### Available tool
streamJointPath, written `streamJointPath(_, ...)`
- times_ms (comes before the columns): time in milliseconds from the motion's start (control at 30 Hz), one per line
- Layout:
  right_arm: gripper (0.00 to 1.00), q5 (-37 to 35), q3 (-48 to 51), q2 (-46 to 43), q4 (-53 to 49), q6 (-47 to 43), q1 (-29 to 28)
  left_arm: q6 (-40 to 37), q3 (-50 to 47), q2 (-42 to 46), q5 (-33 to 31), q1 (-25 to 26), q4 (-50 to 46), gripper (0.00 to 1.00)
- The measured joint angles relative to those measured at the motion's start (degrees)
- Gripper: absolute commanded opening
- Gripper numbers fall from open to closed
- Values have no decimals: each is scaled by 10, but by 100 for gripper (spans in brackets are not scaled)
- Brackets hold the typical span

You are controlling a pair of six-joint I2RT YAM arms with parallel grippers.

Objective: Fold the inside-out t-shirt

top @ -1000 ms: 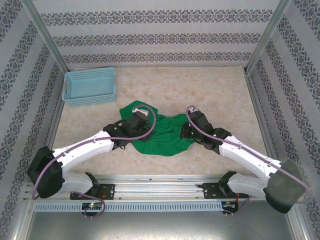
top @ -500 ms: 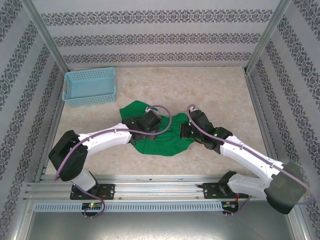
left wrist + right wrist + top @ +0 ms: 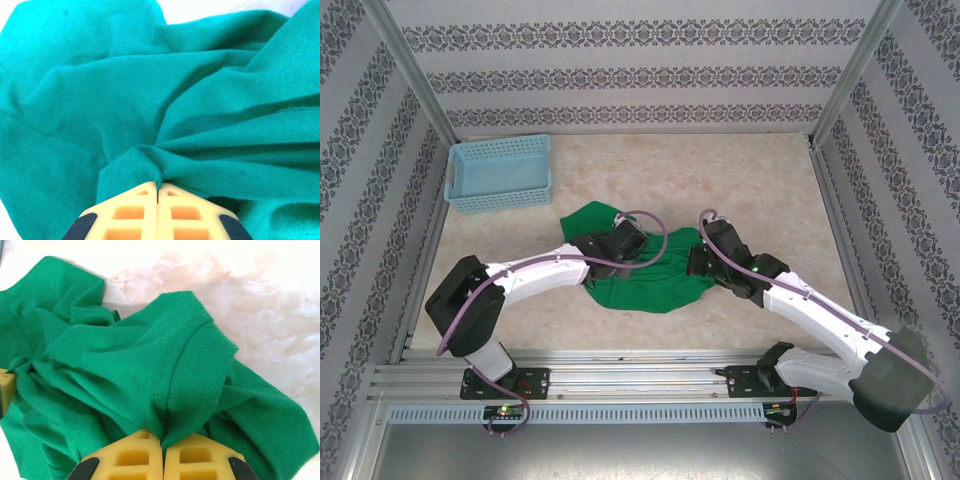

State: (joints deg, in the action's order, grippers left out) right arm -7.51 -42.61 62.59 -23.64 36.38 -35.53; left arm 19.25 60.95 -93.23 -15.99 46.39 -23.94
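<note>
The inside-out t-shirt (image 3: 645,283) lies bunched and wrinkled on the table's middle, bright green with no print. My left gripper (image 3: 638,256) rests on its centre, shut on a pinched fold of the green cloth (image 3: 150,160). My right gripper (image 3: 692,262) sits at the shirt's right edge, shut on the ribbed collar band (image 3: 197,385). In the right wrist view the shirt (image 3: 115,360) spreads left of the fingers, with the left gripper's yellow fingertip (image 3: 4,385) at the frame's left edge.
A light blue mesh basket (image 3: 500,173) stands at the back left of the marbled table (image 3: 740,180). Patterned walls and metal posts enclose the table. A metal rail (image 3: 640,375) runs along the near edge by the arm bases.
The left gripper has moved down at the shirt's centre and shut on the cloth. The right gripper has barely shifted.
</note>
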Motion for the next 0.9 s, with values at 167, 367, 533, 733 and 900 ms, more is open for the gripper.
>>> streamJointPath(167, 0, 0, 0, -6, -28, 8, 53, 0, -53, 87, 24, -2, 26, 0)
streamJointPath(367, 0, 23, 0, -26, -42, 3, 103, 22, -155, 242, 107, -44, 113, 0)
streamJointPath(533, 0, 78, 0, -5, -16, -3, 98, 60, -166, 213, 169, -131, 142, 0)
streamJointPath(733, 0, 92, 0, 63, 16, 0, 68, 82, -54, 38, 172, -162, 98, 33)
streamJointPath(900, 0, 91, 0, 82, 23, 9, 68, 100, -18, 16, 143, -160, 49, 48)
